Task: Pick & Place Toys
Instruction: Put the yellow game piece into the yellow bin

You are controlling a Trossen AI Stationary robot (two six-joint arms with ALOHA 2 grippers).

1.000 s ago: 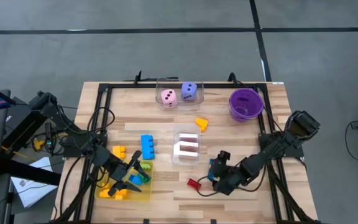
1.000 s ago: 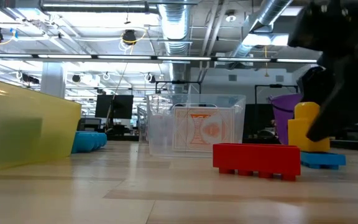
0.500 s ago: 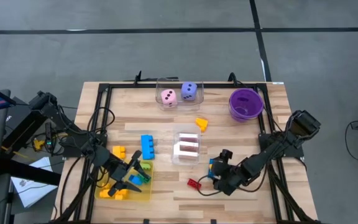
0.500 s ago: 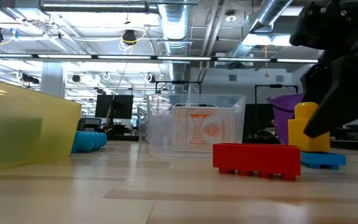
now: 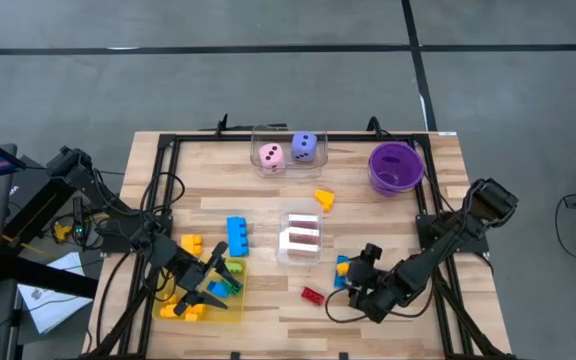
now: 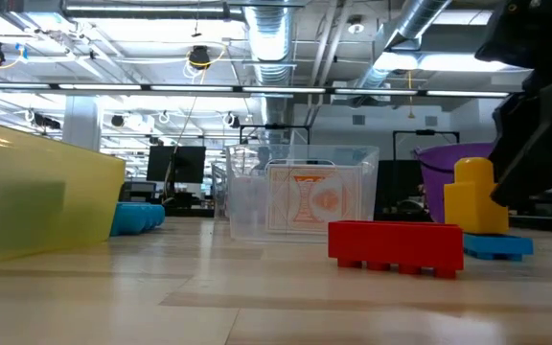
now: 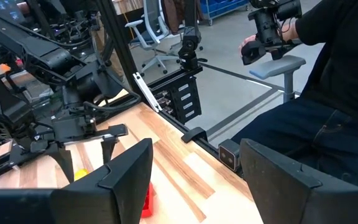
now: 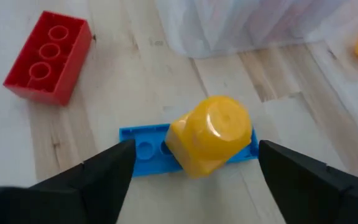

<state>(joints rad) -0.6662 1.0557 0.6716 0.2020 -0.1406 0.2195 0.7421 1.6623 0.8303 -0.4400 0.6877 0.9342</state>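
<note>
A yellow brick [image 8: 209,140] stands on a flat blue plate [image 8: 143,157] that lies on the table at the near right. A red brick [image 8: 48,56] lies flat just beside them. My right gripper [image 5: 356,277] is open, slanting down, with one finger on each side of the yellow brick [image 5: 341,266] and apart from it. My left gripper [image 5: 213,280] hangs open over the yellow tray [image 5: 230,300] at the near left, holding nothing. Several small toys lie in that tray.
A clear box with cards [image 5: 301,237] stands mid-table, close behind the yellow brick. A clear box with a pink and a purple die [image 5: 288,152] and a purple bowl [image 5: 396,166] stand at the far edge. A yellow wedge [image 5: 324,198] and a blue brick [image 5: 237,235] lie loose. A person holds a black jointed control arm beyond the table.
My right gripper has shifted a little toward the table's right and near edges and rolled at the wrist, uncovering more of the yellow brick on its blue plate. The bricks have not moved.
</note>
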